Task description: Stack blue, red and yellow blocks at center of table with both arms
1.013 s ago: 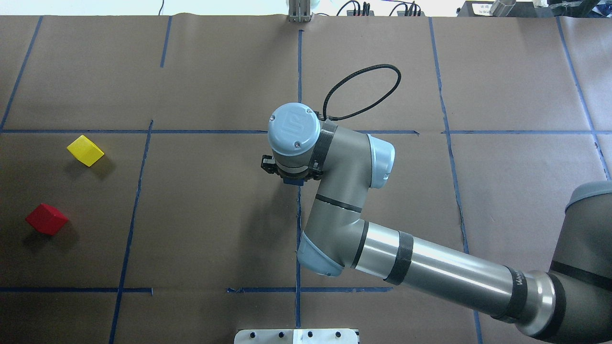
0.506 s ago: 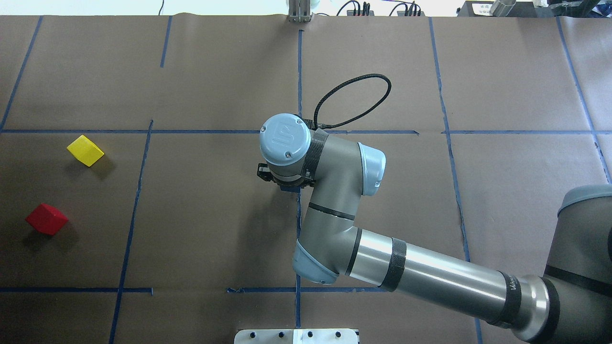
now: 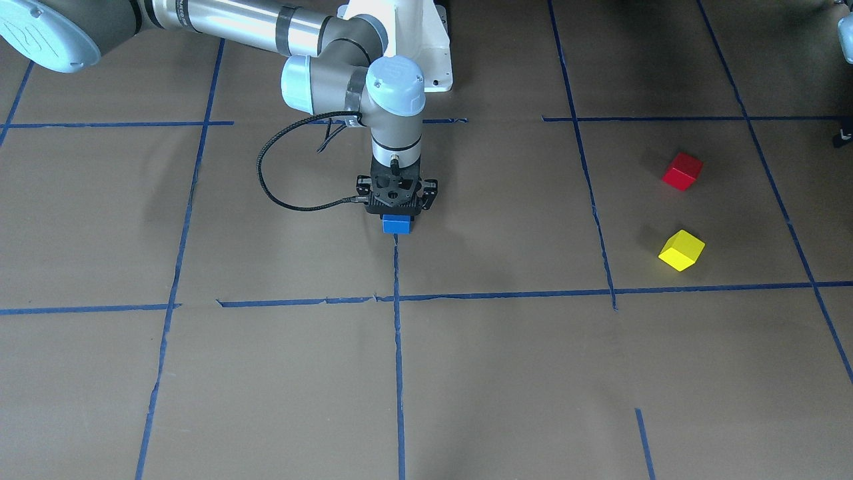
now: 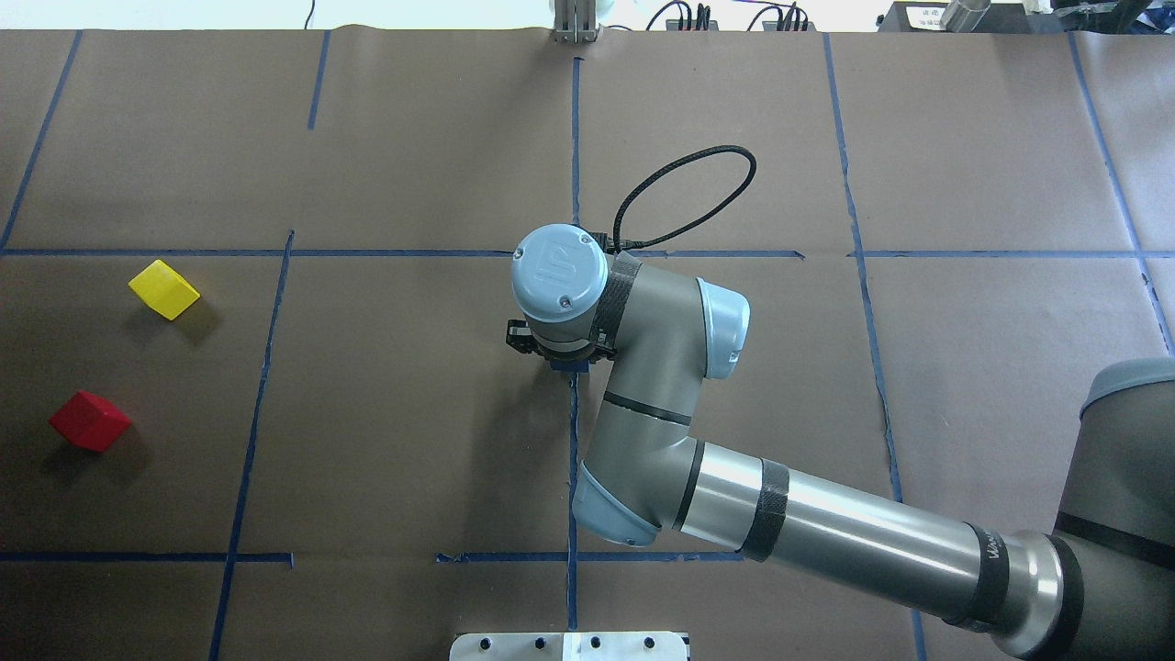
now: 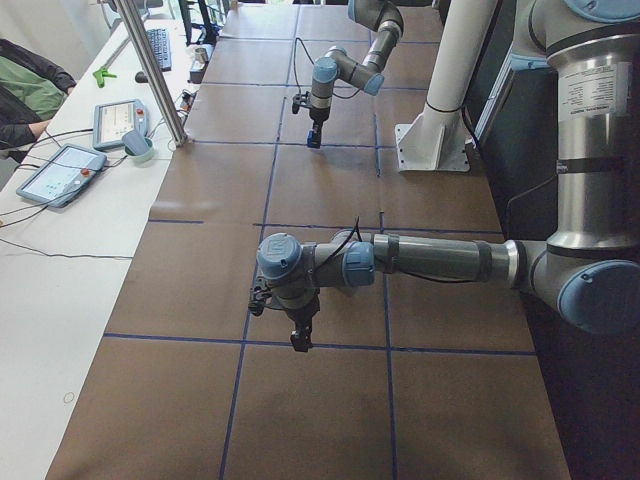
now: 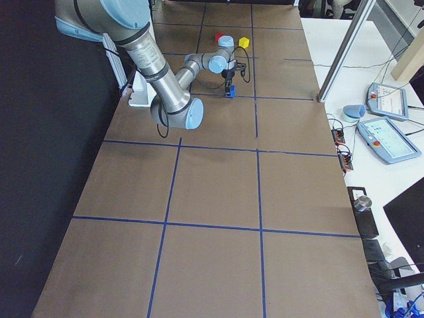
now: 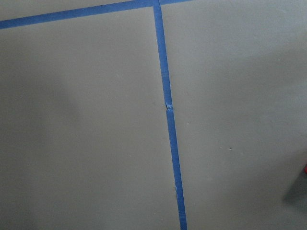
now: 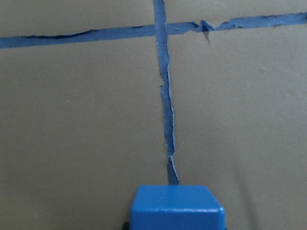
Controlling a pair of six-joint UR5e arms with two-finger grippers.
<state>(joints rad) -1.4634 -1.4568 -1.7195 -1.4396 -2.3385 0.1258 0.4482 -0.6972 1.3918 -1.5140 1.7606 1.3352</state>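
Observation:
My right gripper (image 3: 398, 217) is opening around the blue block (image 3: 398, 225) at the table's center, on the blue tape line, at or just above the paper. The block also shows in the right wrist view (image 8: 177, 208) and as a sliver under the wrist in the overhead view (image 4: 569, 365). The red block (image 4: 89, 420) and the yellow block (image 4: 163, 289) lie apart on the table's left side. My left gripper (image 5: 300, 340) shows only in the exterior left view, low over the table; it is open.
Brown paper with a grid of blue tape lines (image 4: 574, 138) covers the table. The robot's white base (image 3: 400, 40) stands at the near edge. Tablets and cables lie on a side bench (image 6: 387, 132).
My right gripper with the blue block has shifted a little toward the robot's side and sunk slightly lower. The red and yellow blocks have not moved.

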